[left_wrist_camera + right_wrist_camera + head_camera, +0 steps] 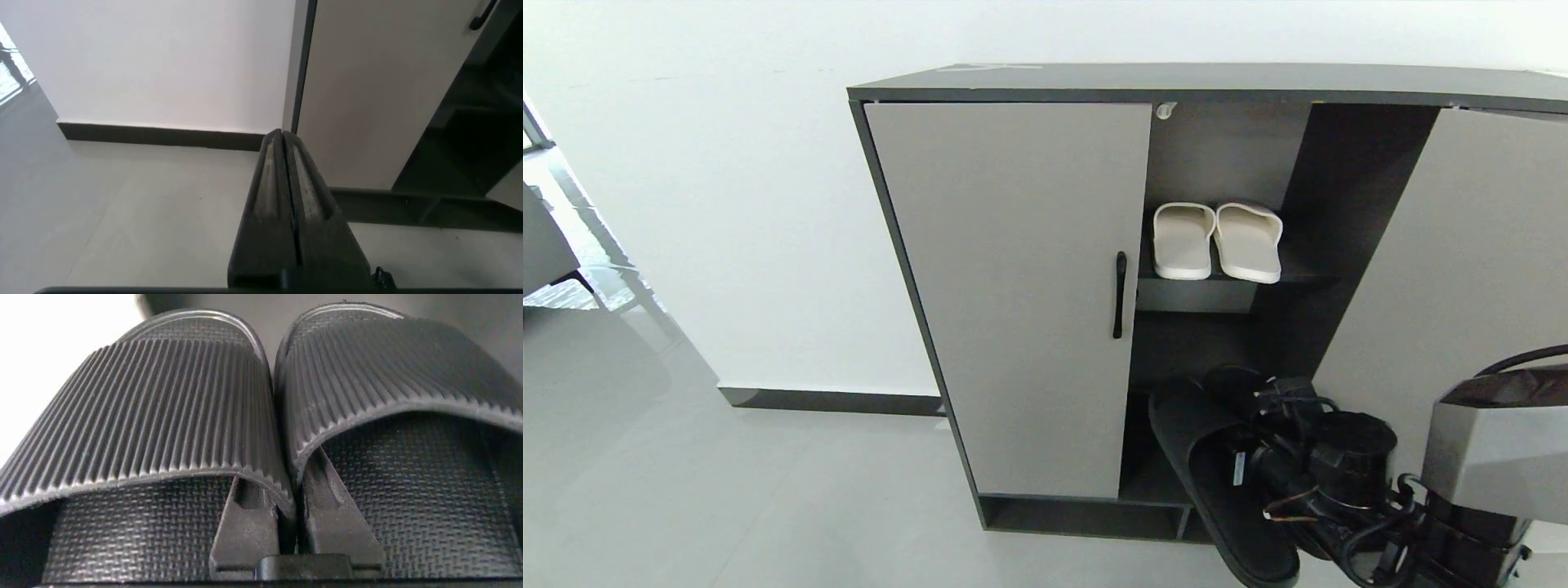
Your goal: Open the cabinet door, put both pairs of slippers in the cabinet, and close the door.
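Observation:
The dark cabinet point(1192, 82) has its left door point(1013, 294) closed and its right door point(1462, 261) swung open. A pair of white slippers point(1217, 241) rests side by side on the upper shelf. My right gripper point(292, 523) is shut on the pair of black slippers point(204, 400), pinching their inner edges together. In the head view the black slippers point(1225, 482) hang tilted, toes toward the lower compartment, at the cabinet's open front. My left gripper point(283, 143) is shut on nothing, low over the floor near the cabinet's left front corner.
A black handle point(1120, 294) runs down the closed door's right edge. Grey tiled floor point(727, 490) lies open to the left of the cabinet. A white wall with a dark skirting board point(833, 401) stands behind it.

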Available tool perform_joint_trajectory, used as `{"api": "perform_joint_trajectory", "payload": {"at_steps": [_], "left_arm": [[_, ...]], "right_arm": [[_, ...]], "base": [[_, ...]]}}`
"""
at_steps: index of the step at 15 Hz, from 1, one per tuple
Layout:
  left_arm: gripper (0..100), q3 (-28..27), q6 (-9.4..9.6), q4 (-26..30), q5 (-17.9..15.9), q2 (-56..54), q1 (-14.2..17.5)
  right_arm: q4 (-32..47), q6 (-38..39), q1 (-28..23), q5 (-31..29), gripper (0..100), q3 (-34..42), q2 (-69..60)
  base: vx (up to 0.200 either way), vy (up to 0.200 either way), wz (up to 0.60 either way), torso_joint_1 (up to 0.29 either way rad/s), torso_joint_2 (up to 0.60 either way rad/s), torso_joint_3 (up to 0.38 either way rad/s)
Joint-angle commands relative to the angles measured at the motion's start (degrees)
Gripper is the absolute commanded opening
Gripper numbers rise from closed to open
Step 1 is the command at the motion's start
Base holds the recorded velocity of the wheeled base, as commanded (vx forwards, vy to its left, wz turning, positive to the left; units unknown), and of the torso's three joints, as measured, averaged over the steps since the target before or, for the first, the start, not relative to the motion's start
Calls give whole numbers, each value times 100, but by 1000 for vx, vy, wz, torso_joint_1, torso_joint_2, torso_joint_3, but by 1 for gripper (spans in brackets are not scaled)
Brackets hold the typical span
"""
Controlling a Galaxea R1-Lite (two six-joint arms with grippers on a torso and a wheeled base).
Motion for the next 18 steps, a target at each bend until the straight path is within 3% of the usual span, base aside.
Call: {"api": "perform_joint_trajectory", "payload": {"at_steps": [1,6,11,18], "left_arm": [[0,7,1,1,-5,7,4],[0,-1,9,1,-5,7,4],[0,-1,9,1,-5,7,4],[0,-1,27,1,-14,7,4]], "right_arm": [[-3,-15,-58,-277,0,-477,428],[-3,-103,-331,-524,0,-1233,727],[-3,-508,-840,-506,0,-2762,1536],[1561,-604,-946,-506,0,-4722,1984]], "base": [[0,0,0,0,0,0],[200,0,0,-2,1,1],[0,0,0,0,0,0],[0,0,0,1,1,-90]]}}
